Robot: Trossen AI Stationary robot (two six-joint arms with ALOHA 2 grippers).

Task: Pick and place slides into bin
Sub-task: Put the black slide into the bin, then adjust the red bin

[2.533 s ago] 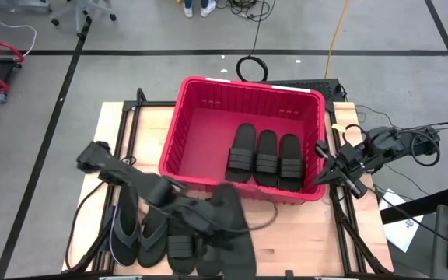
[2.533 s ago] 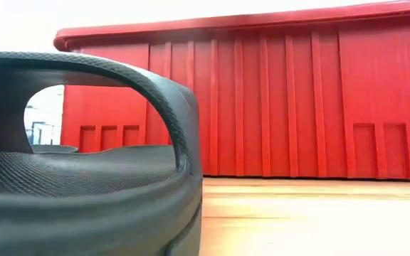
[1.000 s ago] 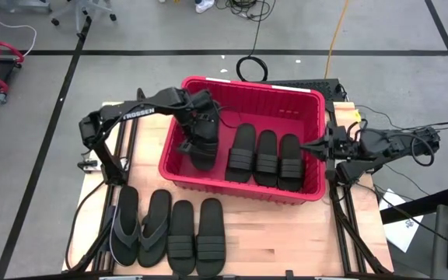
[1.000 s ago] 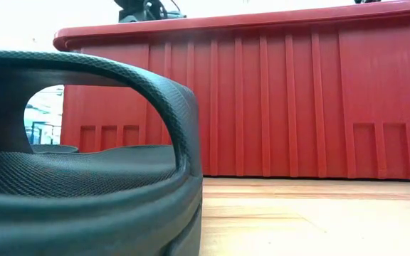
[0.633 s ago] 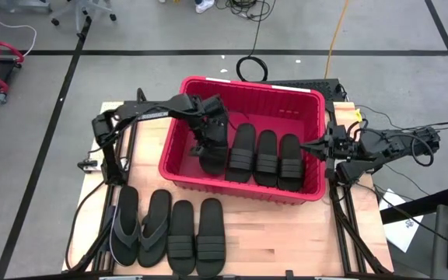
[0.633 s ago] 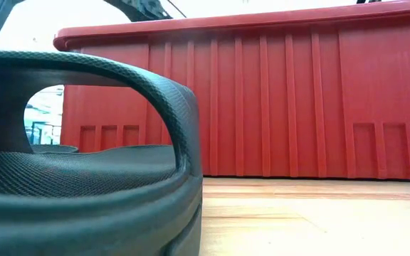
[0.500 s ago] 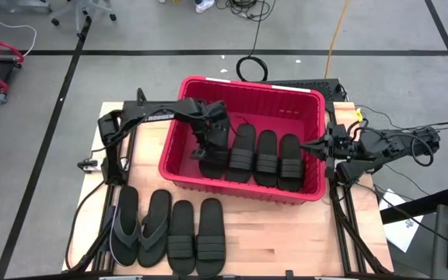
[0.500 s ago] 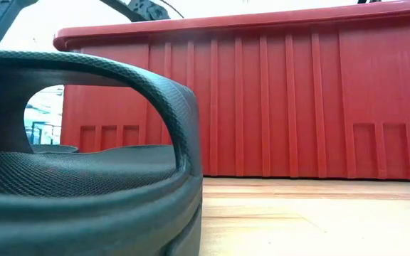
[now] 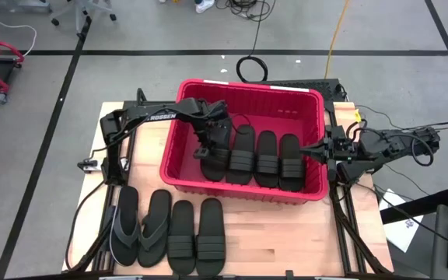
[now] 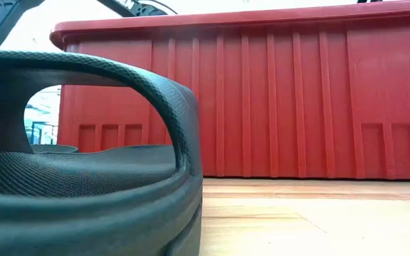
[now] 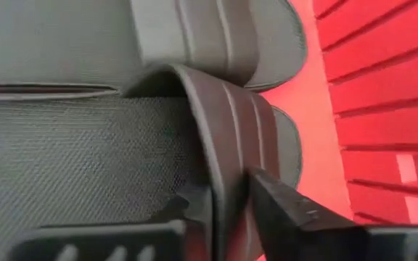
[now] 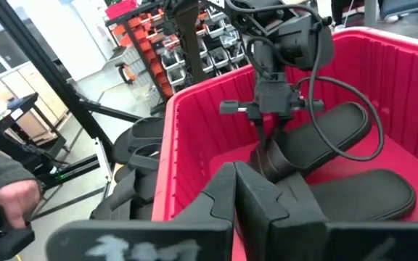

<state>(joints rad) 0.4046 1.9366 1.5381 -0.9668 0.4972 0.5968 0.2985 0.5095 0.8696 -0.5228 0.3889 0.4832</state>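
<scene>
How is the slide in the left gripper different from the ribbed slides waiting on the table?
The slide being let go is inside the bin, with the left gripper opening on its strap; the two table slides lie outside, untouched. The one being let go sits tilted; the table ones lie flat. All are black with ribbed straps.

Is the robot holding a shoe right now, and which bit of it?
It is just letting go of one. The left gripper is opening on a black slide's ribbed strap, down inside the red bin. The right gripper holds nothing.
</scene>
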